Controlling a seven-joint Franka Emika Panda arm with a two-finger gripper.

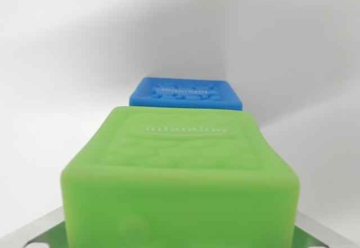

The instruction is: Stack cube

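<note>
Here, a green cube (180, 175) is filling the lower half of the wrist view, so close that its front face is running off the bottom edge. Its top face is carrying a raised brand word and a soft pebbled pattern. It is sitting squarely in the middle of the view, which suggests the jaws are holding it, though only parts of the fingers are showing and I cannot tell for sure whether they are gripping it. Pale grey metal pieces, probably part of the gripper, are peeking out at the bottom left (34, 231) and bottom right (329, 234) corners, just beside the cube's lower sides.

Just beyond the green cube's far edge, a blue cube (187, 93) is lying on the white desk (50, 90). It is carrying the same kind of raised word on its top. The two are overlapping in the view, the green one hiding the blue one's near lower edge, but I cannot tell whether they are touching or whether the green cube is hanging above.

Judging by the task, the green cube is likely being lined up with the blue one for stacking; the stack is not yet made.
</note>
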